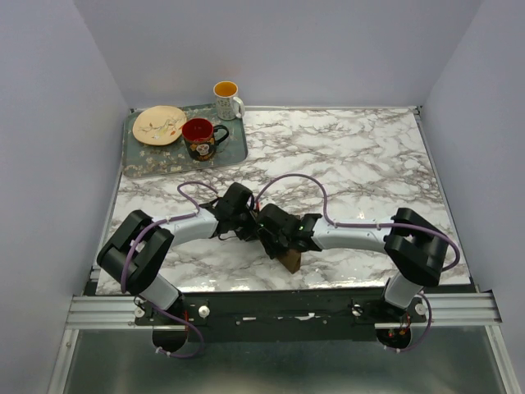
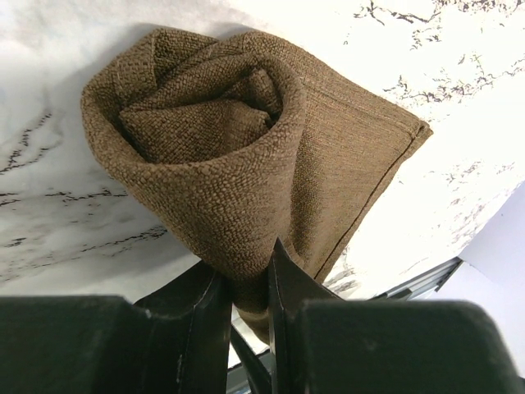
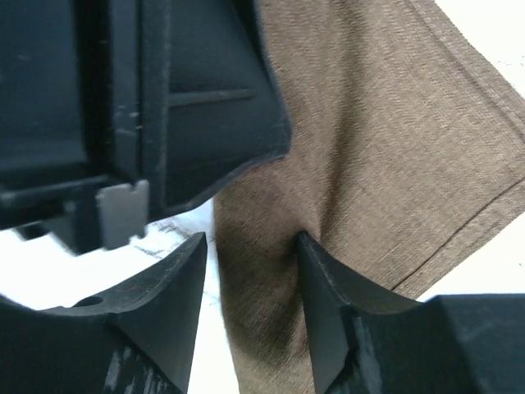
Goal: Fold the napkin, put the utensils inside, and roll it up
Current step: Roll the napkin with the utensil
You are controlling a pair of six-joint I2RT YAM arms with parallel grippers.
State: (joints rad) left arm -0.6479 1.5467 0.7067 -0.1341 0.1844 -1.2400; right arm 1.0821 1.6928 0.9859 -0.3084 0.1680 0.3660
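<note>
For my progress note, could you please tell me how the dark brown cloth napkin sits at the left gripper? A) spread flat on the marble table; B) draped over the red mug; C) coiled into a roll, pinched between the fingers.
C: the left wrist view shows the dark brown cloth napkin coiled into a roll, its lower fold pinched in the left gripper.
</note>
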